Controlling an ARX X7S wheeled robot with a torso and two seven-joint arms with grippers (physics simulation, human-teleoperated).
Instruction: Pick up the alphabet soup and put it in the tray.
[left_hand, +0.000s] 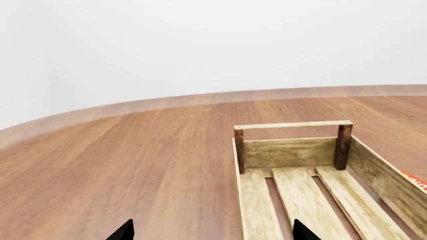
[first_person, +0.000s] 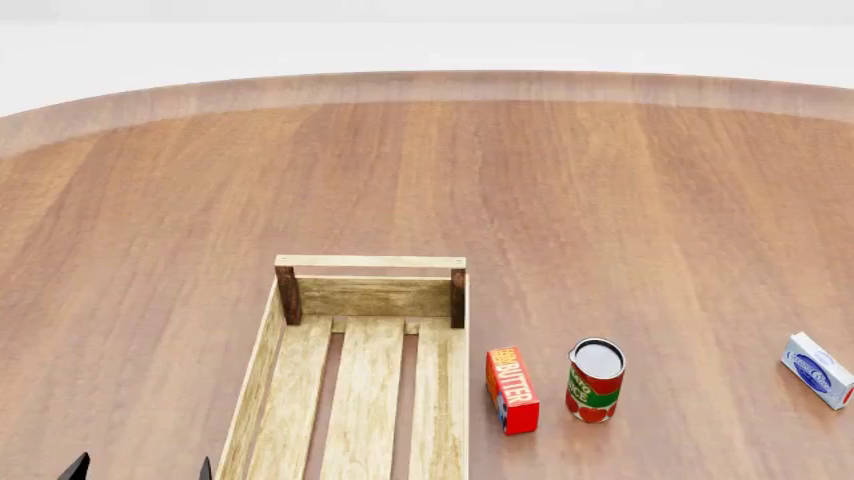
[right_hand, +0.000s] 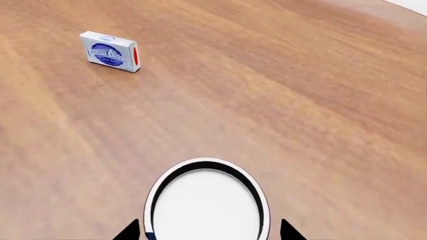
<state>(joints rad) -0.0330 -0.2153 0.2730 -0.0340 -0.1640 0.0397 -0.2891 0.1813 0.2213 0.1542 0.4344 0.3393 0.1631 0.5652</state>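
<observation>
The alphabet soup (right_hand: 203, 202) shows only in the right wrist view, as a round white-grey top with a dark rim and a sliver of blue label. My right gripper (right_hand: 209, 231) is open around it, with a dark fingertip (right_hand: 130, 232) on each side of the can. The can and my right gripper are out of the head view. The tray (first_person: 363, 385), a long light-wood crate, lies empty at the front centre-left and also shows in the left wrist view (left_hand: 293, 150). My left gripper (left_hand: 212, 232) is open and empty over the tray's left wall, low in the head view (first_person: 140, 470).
A red butter box (first_person: 511, 389) and a red-and-green can (first_person: 595, 380) stand just right of the tray. A white-and-blue box (first_person: 817, 369) lies at the far right and shows ahead of my right gripper (right_hand: 110, 52). The round wooden table's edge (first_person: 427, 85) curves at the back.
</observation>
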